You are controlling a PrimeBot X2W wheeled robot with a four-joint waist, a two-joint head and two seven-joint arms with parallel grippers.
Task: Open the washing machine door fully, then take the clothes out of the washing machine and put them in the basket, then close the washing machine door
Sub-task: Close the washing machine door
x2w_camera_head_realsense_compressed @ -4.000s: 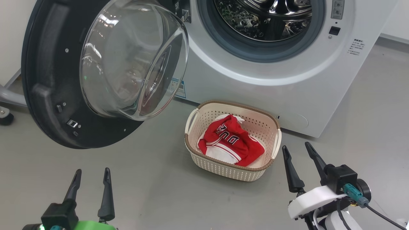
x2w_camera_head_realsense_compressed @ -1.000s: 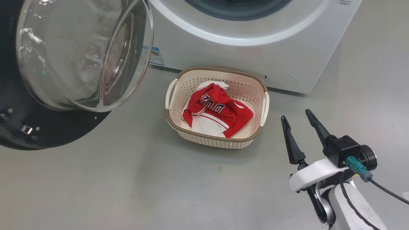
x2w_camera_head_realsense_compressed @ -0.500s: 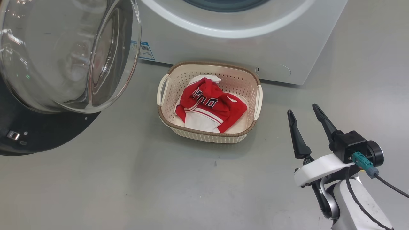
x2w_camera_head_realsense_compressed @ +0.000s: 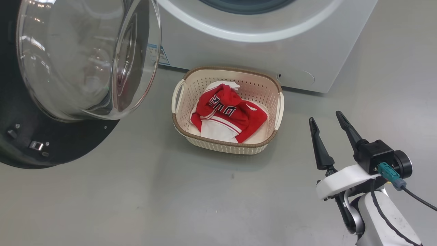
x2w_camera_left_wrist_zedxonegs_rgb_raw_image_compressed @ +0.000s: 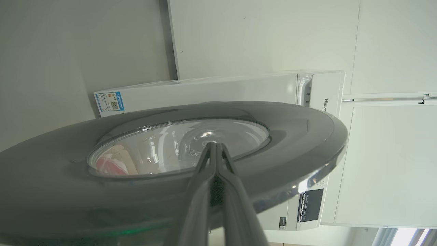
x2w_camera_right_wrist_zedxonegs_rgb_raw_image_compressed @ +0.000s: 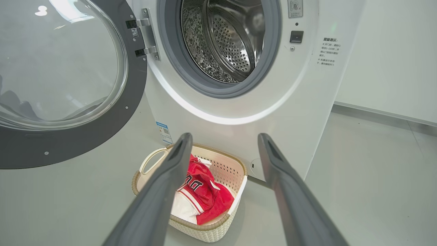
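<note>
Red clothes lie crumpled in the basket, and the top one is a jersey with white trim and letters. The basket sits on the grey floor, just in front of the bottom edge of the washing machine. Its long side runs along the machine's front, with a white handle at each short end.

The washing machine door stands wide open to the left of the basket. It hangs from hinges on the left side of the round opening. Its clear glass bowl bulges out toward the basket's side. Inside the opening, the shiny metal drum shows.

The left gripper is at the outer side of the door. Its two fingers are pressed together with nothing between them. I cannot tell if the tips touch the door.

The right gripper hangs over the floor to the right of the basket, apart from it. Its fingers are spread wide, hold nothing and point toward the machine.
</note>
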